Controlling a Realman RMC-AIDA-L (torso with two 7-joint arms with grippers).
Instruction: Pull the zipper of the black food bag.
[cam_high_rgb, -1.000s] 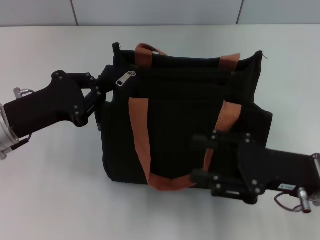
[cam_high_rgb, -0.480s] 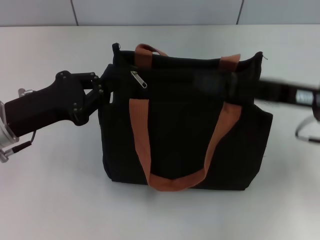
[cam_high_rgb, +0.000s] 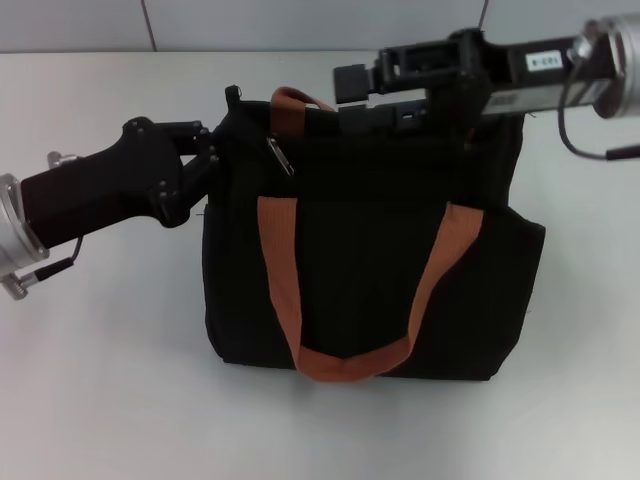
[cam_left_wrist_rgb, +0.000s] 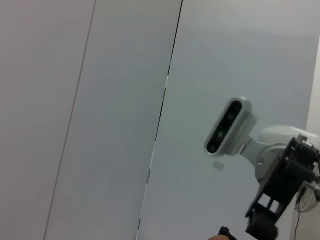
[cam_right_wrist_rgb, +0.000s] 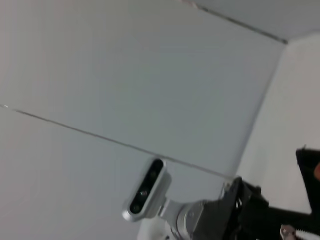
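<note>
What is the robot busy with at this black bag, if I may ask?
It is working to pull the zipper of the black food bag, which lies on the white table. The left gripper is at the bag's upper left corner, close to the silver pull tab. The right gripper reaches over the bag's top edge from the right.

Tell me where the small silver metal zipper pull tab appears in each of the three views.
Head view: the small silver metal zipper pull tab hangs on the black fabric food bag's upper left corner, beside the left gripper.
Left wrist view: not in it.
Right wrist view: at the bottom right edge, on the black bag.
Shared landmark: none that I can match; both wrist views show mostly walls and robot parts.
</note>
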